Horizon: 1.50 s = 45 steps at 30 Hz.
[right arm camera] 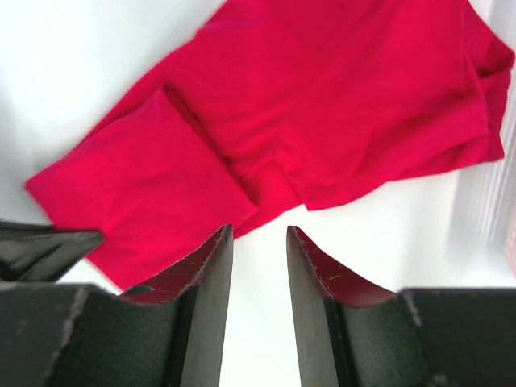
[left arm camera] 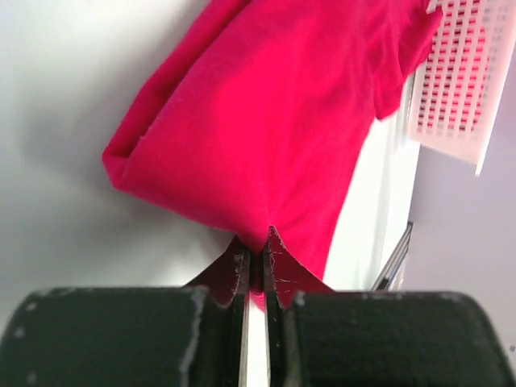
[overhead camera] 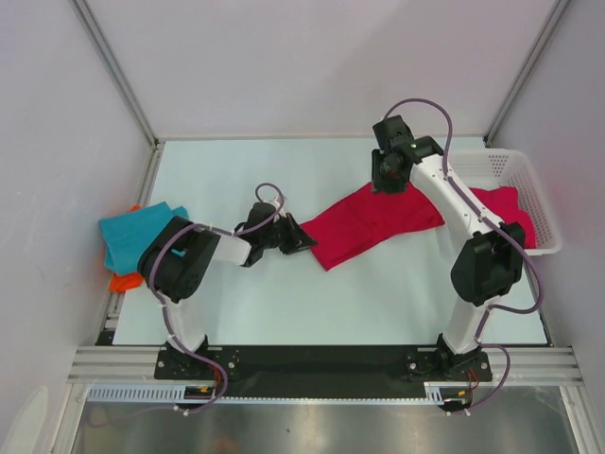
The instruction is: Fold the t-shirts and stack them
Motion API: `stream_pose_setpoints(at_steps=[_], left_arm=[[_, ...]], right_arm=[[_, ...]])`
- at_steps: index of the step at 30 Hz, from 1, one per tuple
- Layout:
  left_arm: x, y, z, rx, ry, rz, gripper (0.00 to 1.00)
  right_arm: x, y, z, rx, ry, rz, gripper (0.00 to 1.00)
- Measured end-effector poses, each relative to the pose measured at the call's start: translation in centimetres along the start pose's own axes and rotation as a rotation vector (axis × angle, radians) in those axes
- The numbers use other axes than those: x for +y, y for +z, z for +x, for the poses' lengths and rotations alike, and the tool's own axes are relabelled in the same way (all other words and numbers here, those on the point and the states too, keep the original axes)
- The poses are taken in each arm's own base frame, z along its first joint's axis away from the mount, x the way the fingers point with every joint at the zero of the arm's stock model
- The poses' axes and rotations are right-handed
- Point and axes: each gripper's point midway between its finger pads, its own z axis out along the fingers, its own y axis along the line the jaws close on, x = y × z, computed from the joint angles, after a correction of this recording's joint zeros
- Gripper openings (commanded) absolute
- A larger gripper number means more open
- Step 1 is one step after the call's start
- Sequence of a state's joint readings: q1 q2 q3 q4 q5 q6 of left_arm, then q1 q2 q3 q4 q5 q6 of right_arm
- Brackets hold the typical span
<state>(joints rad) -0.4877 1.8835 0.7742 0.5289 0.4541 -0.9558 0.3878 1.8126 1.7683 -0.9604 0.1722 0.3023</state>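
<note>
Crimson shirt (overhead camera: 378,219) at centre, grasping step: left gripper (left arm camera: 256,260) pinches its edge; right gripper (right arm camera: 260,239), spread, likely must grab next.

The left gripper (left arm camera: 256,278) has its two black fingers pressed almost together. They pinch the near edge of the red shirt (left arm camera: 266,121). The shirt lies spread on the white table (left arm camera: 56,121). A white basket (left arm camera: 463,81) with small holes is at the top right.

Crimson t-shirt (overhead camera: 373,222) showing plain; teal t-shirt (overhead camera: 137,232) and orange t-shirt (overhead camera: 123,281) also showing plain; mesh basket (overhead camera: 515,168) and worktop (overhead camera: 284,303) reading white
</note>
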Motion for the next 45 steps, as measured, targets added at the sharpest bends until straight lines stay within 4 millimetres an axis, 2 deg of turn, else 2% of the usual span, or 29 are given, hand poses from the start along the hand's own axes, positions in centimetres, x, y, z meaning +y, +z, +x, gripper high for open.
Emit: stream_pose_setpoints(at_steps=[7, 13, 16, 19, 23, 25, 29, 35, 39, 45], left_arm=[[-1.0, -6.2, 0.9, -0.052, 0.079, -0.013, 0.08], [-0.6, -11.3, 3.3, -0.088, 0.126, -0.04, 0.1], [-0.4, -12.9, 3.7, -0.104, 0.143, -0.069, 0.11], [0.0, -12.9, 3.7, -0.095, 0.142, -0.097, 0.11], [-0.3, -11.2, 2.6, -0.054, 0.138, -0.132, 0.1], [-1.4, -9.7, 1.3, -0.039, 0.146, -0.133, 0.09], [-4.8, -6.0, -1.2, -0.018, 0.184, -0.09, 0.09], [-10.5, -0.3, -3.5, 0.016, 0.241, 0.006, 0.09], [-13.4, 3.2, -3.1, 0.053, 0.261, 0.061, 0.09], [-15.4, 7.9, -1.4, 0.122, 0.265, 0.095, 0.09]], right_arm=[[-0.2, 0.5, 2.9, 0.044, 0.01, -0.007, 0.38], [1.1, 0.8, 4.8, 0.066, 0.0, -0.035, 0.38], [1.8, 0.0, 5.0, 0.053, -0.002, -0.06, 0.38], [1.8, -0.7, 4.5, 0.029, 0.006, -0.071, 0.38], [1.6, -1.7, 4.0, 0.003, 0.014, -0.079, 0.38], [1.4, -2.4, 3.8, -0.013, 0.02, -0.081, 0.38], [0.7, -3.9, 3.2, -0.049, 0.04, -0.084, 0.39], [-1.1, -6.4, 2.6, -0.106, 0.081, -0.082, 0.39], [-2.7, -7.9, 2.1, -0.14, 0.112, -0.064, 0.39], [-4.3, -9.5, 1.8, -0.179, 0.14, -0.049, 0.4]])
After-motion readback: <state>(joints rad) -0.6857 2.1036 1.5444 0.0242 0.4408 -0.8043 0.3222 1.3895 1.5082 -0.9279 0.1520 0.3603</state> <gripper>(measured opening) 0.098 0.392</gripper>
